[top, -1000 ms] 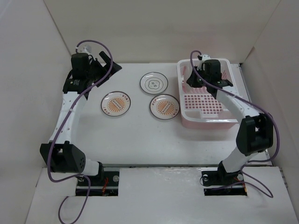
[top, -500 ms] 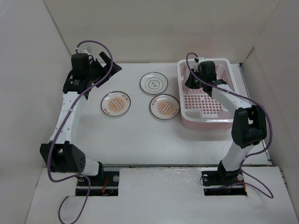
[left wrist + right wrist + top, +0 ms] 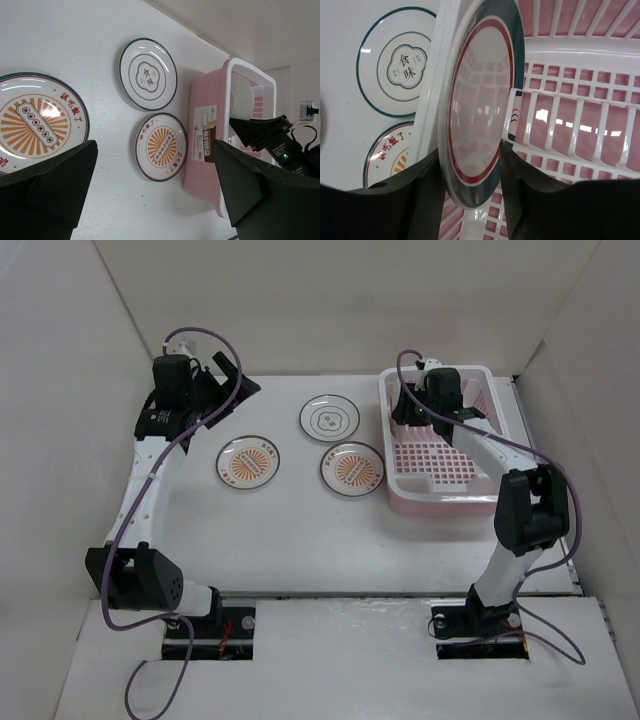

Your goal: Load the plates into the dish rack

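A: Where was the teal-rimmed plate [image 3: 475, 100]?
B: Upright at the dish rack's [image 3: 445, 502] far left, its rim let go between my right jaws; stiff, slippery, I judged. My left jaws were spread.

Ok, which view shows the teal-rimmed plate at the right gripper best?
Right wrist view: the teal-rimmed plate fills the frame, on edge between the right gripper's opened jaws at the rim of the dish rack. Left wrist shows only a pale sliver inside the rack; from the top the arm hides it.
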### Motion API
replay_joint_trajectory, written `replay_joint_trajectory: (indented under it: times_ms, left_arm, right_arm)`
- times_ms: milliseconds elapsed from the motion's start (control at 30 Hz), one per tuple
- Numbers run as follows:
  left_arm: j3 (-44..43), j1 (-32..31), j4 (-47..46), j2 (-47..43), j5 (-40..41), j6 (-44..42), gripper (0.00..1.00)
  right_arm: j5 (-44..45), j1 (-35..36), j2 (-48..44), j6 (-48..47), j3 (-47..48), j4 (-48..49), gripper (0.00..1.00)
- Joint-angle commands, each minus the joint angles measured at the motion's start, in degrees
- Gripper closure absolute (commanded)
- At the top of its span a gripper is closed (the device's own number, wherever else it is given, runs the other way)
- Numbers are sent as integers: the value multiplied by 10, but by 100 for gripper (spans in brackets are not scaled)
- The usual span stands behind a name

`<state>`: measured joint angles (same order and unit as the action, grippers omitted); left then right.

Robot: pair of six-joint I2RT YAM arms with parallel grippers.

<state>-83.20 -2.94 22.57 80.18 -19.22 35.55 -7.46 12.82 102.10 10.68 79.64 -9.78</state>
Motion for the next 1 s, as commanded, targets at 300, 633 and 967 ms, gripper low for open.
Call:
replay_joint_trajectory:
  times_ms: [300, 633, 967]
  left_arm:
    - [96, 67, -55, -17, -6, -8, 0]
    - [147, 79, -72, -22, 7, -8, 0]
    - [242, 151, -68, -22, 6, 9, 0]
  right_arm:
    - [32, 0, -37, 0, 40, 9, 7]
    - [25, -17, -102, 24, 35, 4, 0]
    - [-126, -29, -175, 42, 41, 38, 0]
